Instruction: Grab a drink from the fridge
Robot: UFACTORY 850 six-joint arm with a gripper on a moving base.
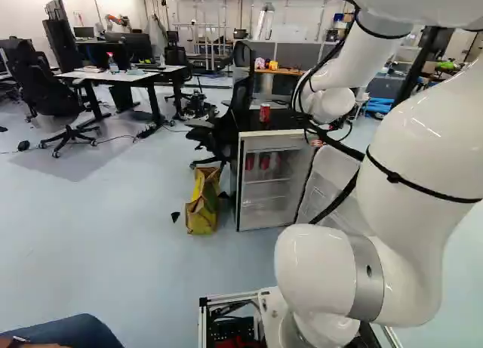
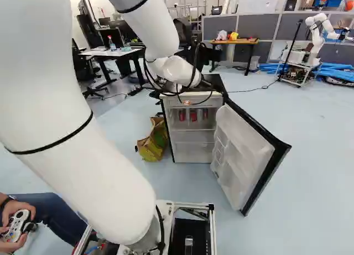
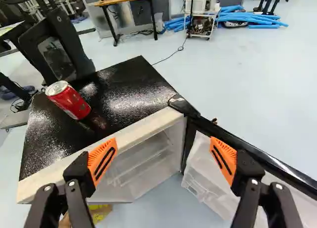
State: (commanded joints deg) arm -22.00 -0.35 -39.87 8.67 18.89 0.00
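nearest first: the gripper [image 2: 187,103] is up by the fridge [image 3: 131,134], its orange-padded fingers spread wide, nothing pinched between them. past the fingertips in the wrist view there's the fridge's pale front edge, and the door [image 2: 243,150] is swung wide open. inside, red cans [image 1: 264,161] are lined up on the upper level, all upright, long axes vertical. and up on the black top [image 3: 124,89], one red can [image 3: 69,100] on its own, also standing on its base, silver lid pointing up, long axis vertical; it's ahead of the finger on the side away from the door. beside the fridge, a yellow bag [image 1: 202,204] on the floor. farther back, a wooden-topped table [image 2: 238,41], blue tubes [image 2: 334,73], and another robot [image 2: 315,34] at the right of the right base view.
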